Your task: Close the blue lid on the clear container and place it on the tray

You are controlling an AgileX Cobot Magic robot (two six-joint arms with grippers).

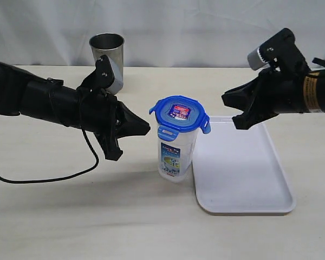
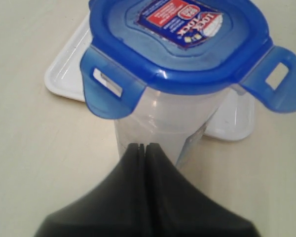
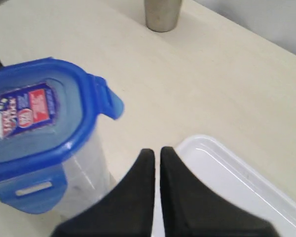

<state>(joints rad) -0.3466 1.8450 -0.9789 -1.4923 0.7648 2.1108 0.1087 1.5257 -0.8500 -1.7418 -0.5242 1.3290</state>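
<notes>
Standing upright on the table (image 1: 59, 216), the clear container (image 1: 176, 157) is just beside the left edge of the tray (image 1: 244, 179) and outside it. Whether its base touches the tray's rim cannot be told. The blue lid (image 1: 180, 115) sits on the container's mouth with its sticker facing up. The snap tabs that show stick outward from the rim and are not folded flat against the wall. The tray lies flat with nothing on it.

The left gripper (image 1: 147, 129) hangs to the left of the container at about the height of the lid. It points toward the container and is near it but apart. In the left wrist view its jaws are pressed together and hold nothing.

The right gripper (image 1: 225, 101) hangs to the right of the lid, above the far left part of the tray, and is clear of both. Its jaws meet with only a thin seam between them and hold nothing.

A steel cup (image 1: 106, 51) stands well behind the left arm. A black cable (image 1: 70, 174) trails from that arm across the table.
</notes>
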